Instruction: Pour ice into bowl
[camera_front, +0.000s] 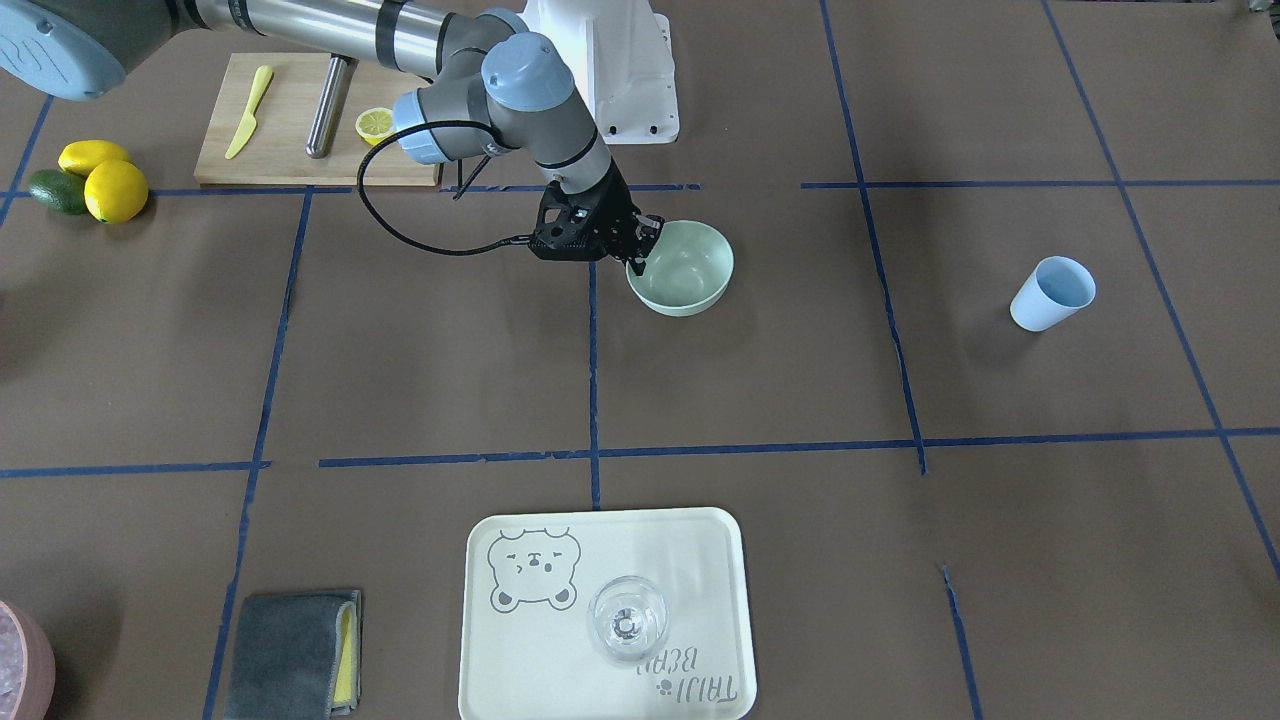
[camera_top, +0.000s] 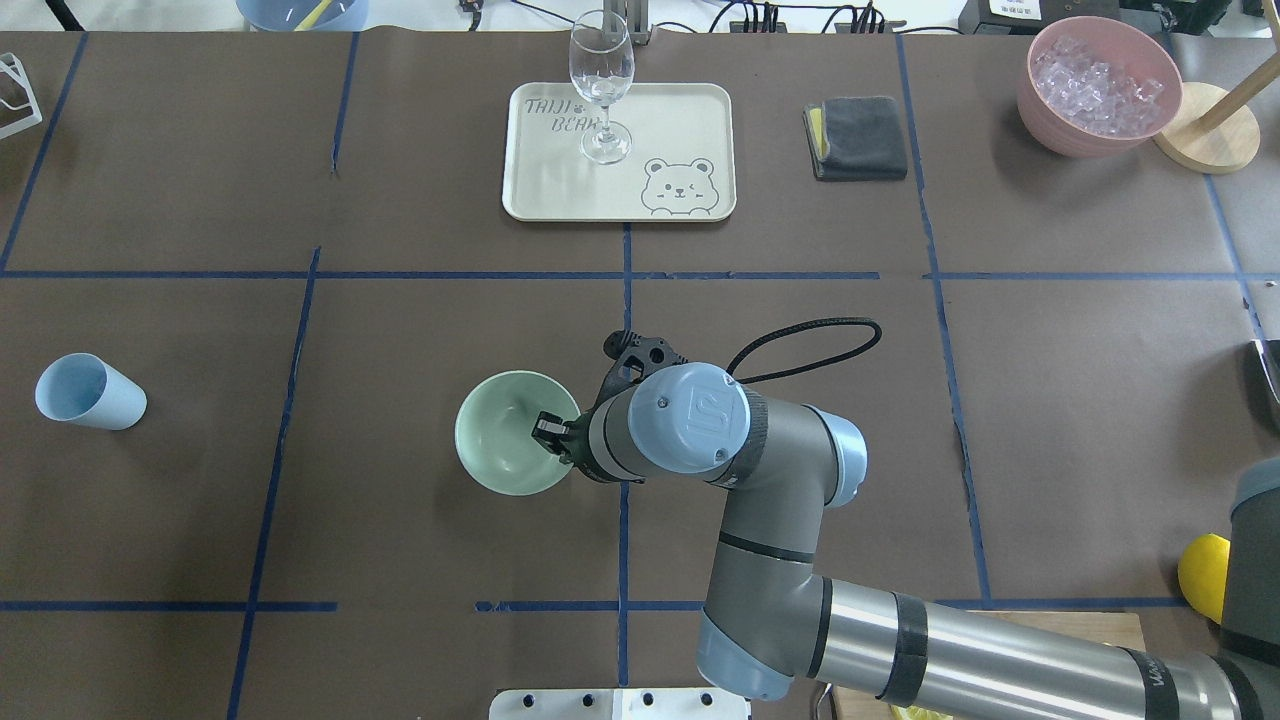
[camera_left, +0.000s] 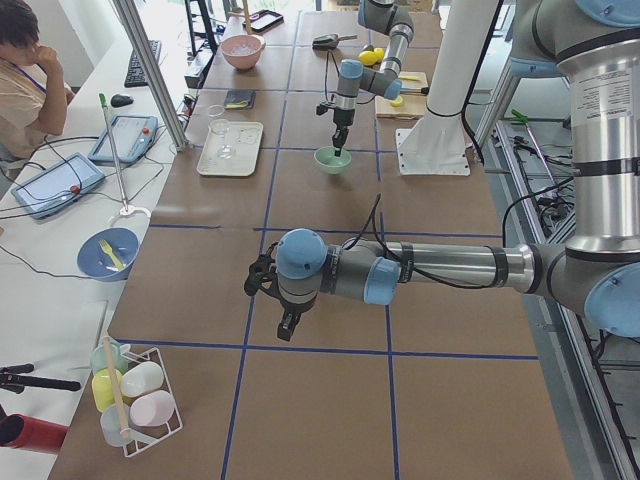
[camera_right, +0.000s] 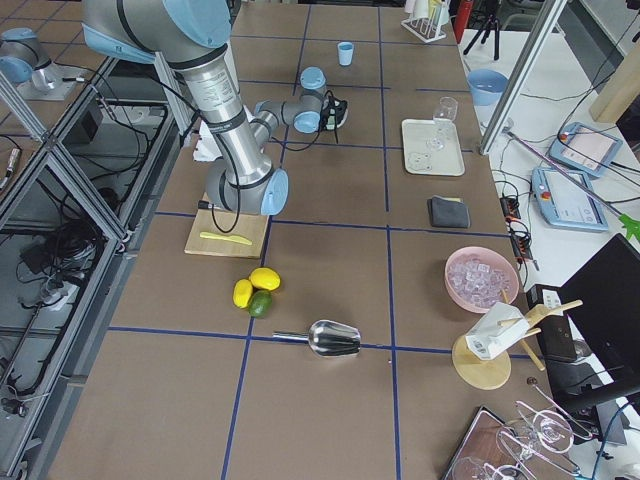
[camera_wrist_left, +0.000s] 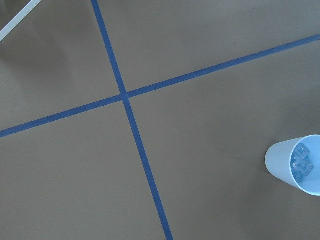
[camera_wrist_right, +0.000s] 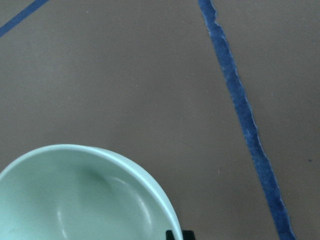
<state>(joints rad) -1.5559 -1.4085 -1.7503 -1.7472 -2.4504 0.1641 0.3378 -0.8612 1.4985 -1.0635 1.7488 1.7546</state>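
Mint-green bowl (camera_top: 497, 448) sits mid-desk, its right rim pinched by the right gripper (camera_top: 552, 431). The ice (camera_wrist_left: 301, 161) lies in the blue cup (camera_top: 88, 392), far left. Whether the left gripper (camera_left: 256, 284) is apart or together, I cannot tell. Best let go of the bowl now, before pouring.

Long table (camera_front: 1000, 600) papered brown, gridded with blue tape (camera_front: 594, 380). Alongside we see a white desk (camera_left: 55, 320), a person (camera_left: 20, 100) seated at it. Aluminium posts (camera_left: 152, 70) rise from the table edge. Light even, shadows soft. We note cables (camera_right: 60, 240) tangled on the floor (camera_right: 60, 400).
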